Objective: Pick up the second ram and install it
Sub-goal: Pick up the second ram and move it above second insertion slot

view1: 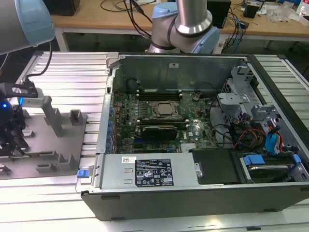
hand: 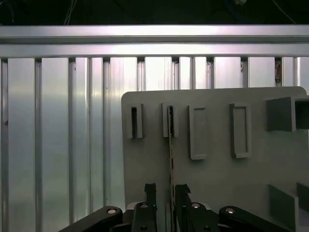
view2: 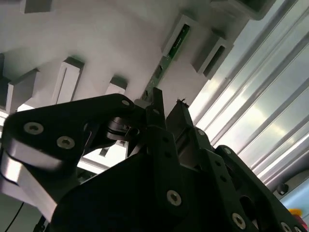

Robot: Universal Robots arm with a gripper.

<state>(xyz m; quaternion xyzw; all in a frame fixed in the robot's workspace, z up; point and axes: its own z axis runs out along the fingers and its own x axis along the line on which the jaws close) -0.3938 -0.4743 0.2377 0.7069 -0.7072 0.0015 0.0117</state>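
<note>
First wrist view pretty much says it all: the gripper [hand: 165,189] is down low over the grey fixture plate [hand: 145,159]. The second ram [hand: 170,152] stands on edge in its slot and runs straight out ahead from between the fingers [hand: 150,191]. They're parted a little with a gap on both sides of the stick, so nothing's actually gripped. The board sits closer to one finger than the other. In the second wrist view you can see the green edge heading away past the fingertips along the plate.

I'd call this the pick-up step, right at the grab, with the install not started. A clean close would need the pads flat on the stick's two faces. It's thin and off-centre, so I'd guess one finger could nudge it sideways in the slot first.

The surface beyond the plate, out ahead of the fingers, is a ribbed aluminium table [hand: 58,121]. In the exterior view the open PC case [view1: 193,183] with its motherboard [view1: 159,118] sits well apart from the fingers. Behind it all are wooden benches [view1: 96,19] strung with cables.
</note>
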